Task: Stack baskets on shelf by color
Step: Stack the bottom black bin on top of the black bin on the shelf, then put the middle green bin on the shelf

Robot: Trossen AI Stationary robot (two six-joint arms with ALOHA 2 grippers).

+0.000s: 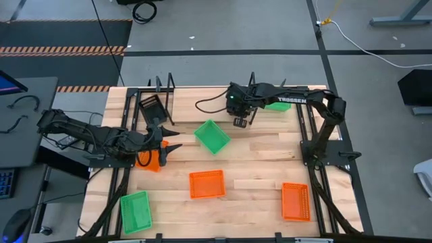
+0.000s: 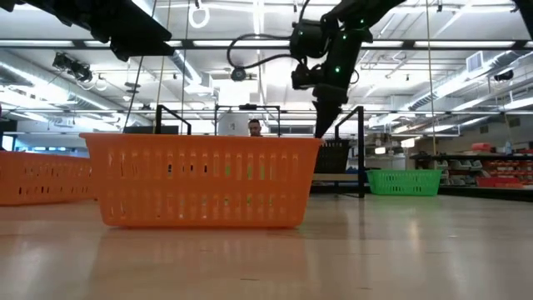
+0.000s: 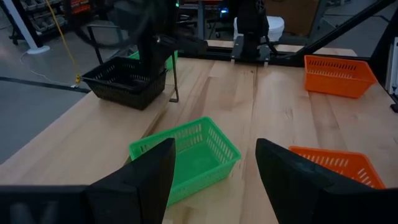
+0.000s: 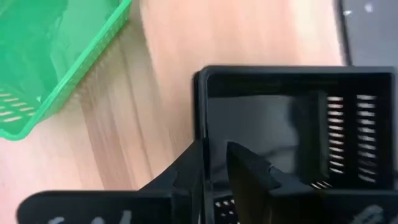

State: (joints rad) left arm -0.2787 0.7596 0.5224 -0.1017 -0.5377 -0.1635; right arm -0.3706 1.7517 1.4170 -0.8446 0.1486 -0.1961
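Note:
My right gripper (image 1: 241,120) hangs over the far middle of the table, opening at the rim of a black basket (image 4: 292,130). That basket also shows in the low view (image 2: 335,157) and the left wrist view (image 3: 121,81). A second black basket (image 1: 152,106) sits by the shelf's thin black frames (image 1: 162,88) at the far left. My left gripper (image 1: 167,145) is open, hovering beside an orange basket (image 1: 150,160), and points toward a green basket (image 1: 212,136) that rests tilted on the wood. More orange baskets (image 1: 206,183) (image 1: 295,201) and a green one (image 1: 135,210) stand near the front. My right gripper is letting go of the black basket at the rim of one side wall. One finger (image 4: 186,171) is outside the wall and one finger (image 4: 249,171) inside, coming from above and pointing down. The basket is open side up below the fingers; whether its bottom touches the shelf I cannot tell.
A third green basket (image 1: 277,104) lies under the right arm near the far right. The arms' black mounting frames (image 1: 324,152) stand on both table sides. Bare wood lies between the middle baskets. A person shows far behind the table in the low view (image 2: 254,127).

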